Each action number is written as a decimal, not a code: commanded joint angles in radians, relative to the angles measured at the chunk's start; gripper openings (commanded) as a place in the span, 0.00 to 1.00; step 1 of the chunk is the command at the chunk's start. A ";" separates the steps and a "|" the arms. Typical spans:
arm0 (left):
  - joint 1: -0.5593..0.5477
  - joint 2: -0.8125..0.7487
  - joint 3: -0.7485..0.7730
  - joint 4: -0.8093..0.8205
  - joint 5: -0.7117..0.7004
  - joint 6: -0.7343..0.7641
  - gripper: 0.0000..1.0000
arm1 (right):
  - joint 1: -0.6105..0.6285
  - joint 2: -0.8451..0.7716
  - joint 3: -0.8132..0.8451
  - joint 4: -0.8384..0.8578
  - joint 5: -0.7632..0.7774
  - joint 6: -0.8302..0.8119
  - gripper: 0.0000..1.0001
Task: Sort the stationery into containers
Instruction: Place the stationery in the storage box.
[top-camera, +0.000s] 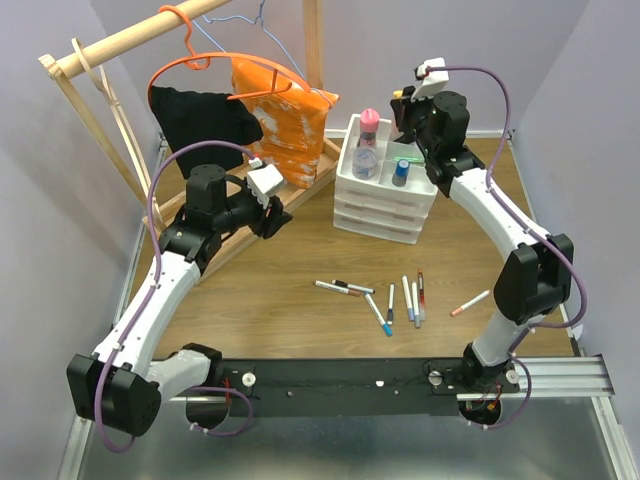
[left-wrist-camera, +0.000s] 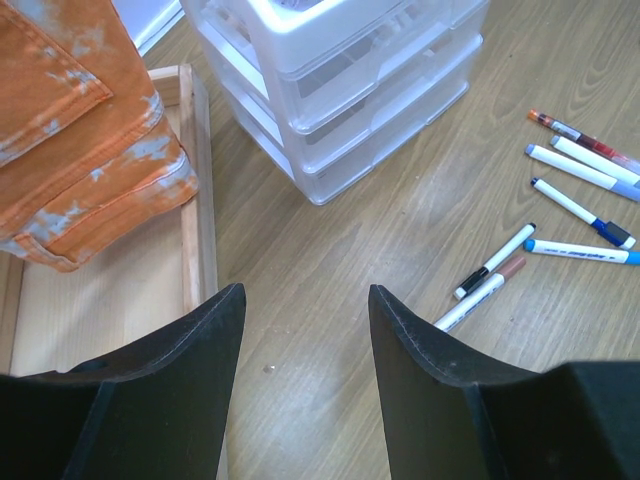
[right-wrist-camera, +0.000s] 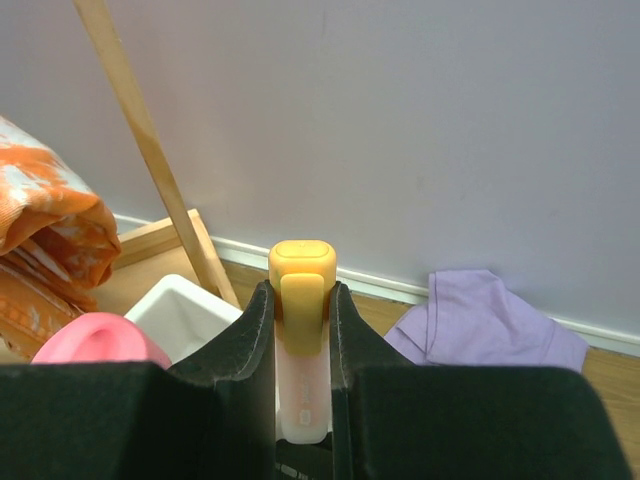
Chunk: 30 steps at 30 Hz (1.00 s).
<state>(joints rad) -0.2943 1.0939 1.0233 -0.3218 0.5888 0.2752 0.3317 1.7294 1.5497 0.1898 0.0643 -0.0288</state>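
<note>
My right pincer (right-wrist-camera: 302, 300) is pressed onto a pale highlighter (right-wrist-camera: 302, 262) with a yellow cap: the barrel stands upright between the two black fingers and the cap pokes out above their tips. From overhead this pincer hangs over the far right part of the divided tray (top-camera: 352, 135) on top of the white three-drawer organiser (top-camera: 385, 205). In that tray a pink-capped bottle (top-camera: 369, 122) stands upright in the left compartment and a blue-capped bottle (top-camera: 400, 172) in a nearer one to its right. Behind, on the floor by the wall, a purple cloth (right-wrist-camera: 482, 322). My left pincer (left-wrist-camera: 305, 300) is spread wide with nothing between the fingers – it hovers above the table (top-camera: 270, 300), left of the organiser and beside the wooden rack (top-camera: 100, 50) where the orange bag (top-camera: 282, 120) hangs. Loose pens (top-camera: 408, 298) lie flat on the table in front of the organiser, several side by side and nearly touching – one orange-tipped pen (top-camera: 470, 303) sits apart to their right.
</note>
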 joint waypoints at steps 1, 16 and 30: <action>0.006 -0.034 -0.020 0.032 0.034 -0.022 0.61 | -0.005 -0.037 -0.046 -0.105 0.051 -0.029 0.01; 0.006 -0.075 -0.057 0.036 0.039 -0.031 0.61 | -0.006 -0.068 -0.082 -0.150 0.083 -0.043 0.01; 0.006 -0.074 -0.068 0.058 0.040 -0.037 0.61 | -0.003 -0.079 -0.004 -0.187 0.014 -0.013 0.56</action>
<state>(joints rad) -0.2943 1.0344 0.9638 -0.2909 0.6006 0.2451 0.3317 1.6733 1.4910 0.0856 0.1165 -0.0547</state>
